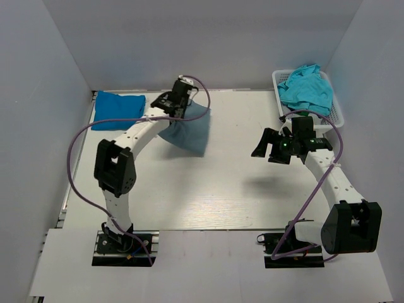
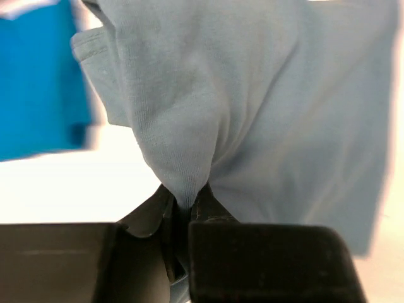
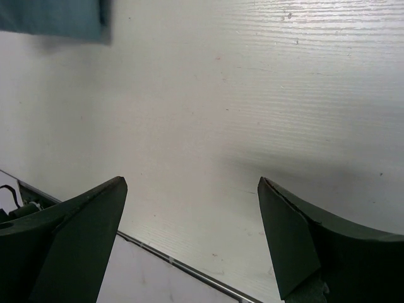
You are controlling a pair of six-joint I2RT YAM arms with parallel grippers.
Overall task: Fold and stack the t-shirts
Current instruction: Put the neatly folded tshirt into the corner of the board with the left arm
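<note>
Cloth of the grey-blue shirt [image 2: 252,95] is pinched in the left pincer [image 2: 186,211], its jaws nearly shut on a fold, so the rest drapes ahead of it, likely for stacking. Just left of it lies the blue shirt [image 1: 118,110]. The right pincer [image 3: 192,233] gapes wide and empty above the table [image 3: 252,95].

This looks like a robot lab. Plain grey walls [image 1: 38,95] box in a white worktop [image 1: 221,196]. At 6 o'clock, a left arm [image 1: 136,134] and a right arm [image 1: 331,173] are bolted down, trailing purple cables [image 1: 71,158].
</note>
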